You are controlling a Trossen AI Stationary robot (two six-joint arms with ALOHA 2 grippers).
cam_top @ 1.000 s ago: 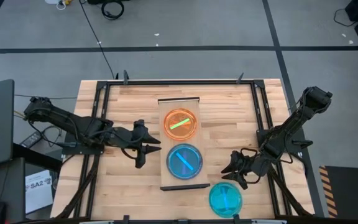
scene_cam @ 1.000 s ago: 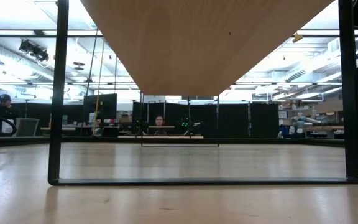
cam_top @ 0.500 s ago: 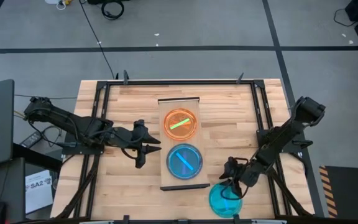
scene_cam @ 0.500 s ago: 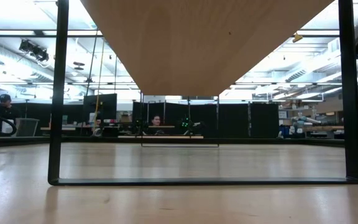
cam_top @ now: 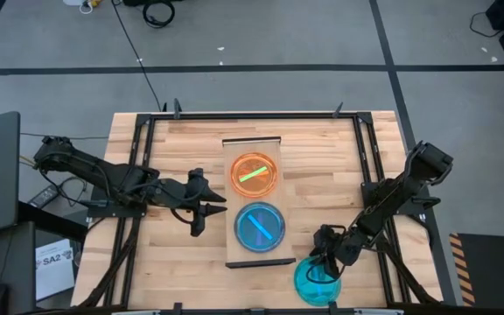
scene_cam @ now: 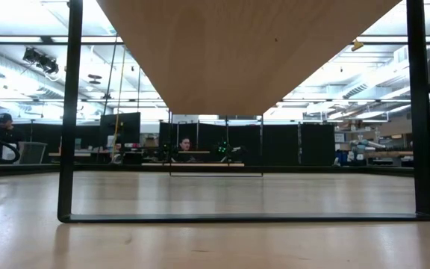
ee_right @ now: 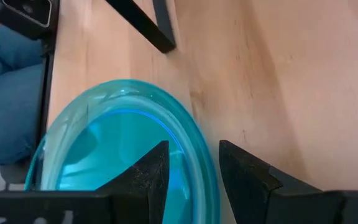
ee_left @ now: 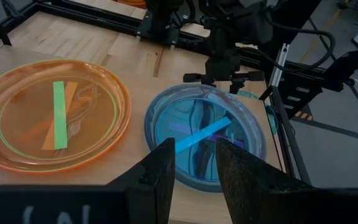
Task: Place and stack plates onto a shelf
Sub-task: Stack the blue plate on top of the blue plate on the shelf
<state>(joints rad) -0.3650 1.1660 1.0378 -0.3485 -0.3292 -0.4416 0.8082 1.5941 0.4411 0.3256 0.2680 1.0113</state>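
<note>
I see the right gripper (cam_top: 324,261) with fingers parted over the rim of the loose cyan plate (cam_top: 317,281), just beside the shelf (cam_top: 255,200); the left gripper (cam_top: 206,208), narrowly parted, waits beside the shelf

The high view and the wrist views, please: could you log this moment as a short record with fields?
shelf: light-wood board in the middle of the table
on shelf: orange stack at the far end, blue stack nearer the near end
off shelf: cyan plate on the table at its near edge
right gripper: over the cyan plate's rim, fingers open astride it
left gripper: open, waiting left of the shelf, apart from it
plates held: none
</note>
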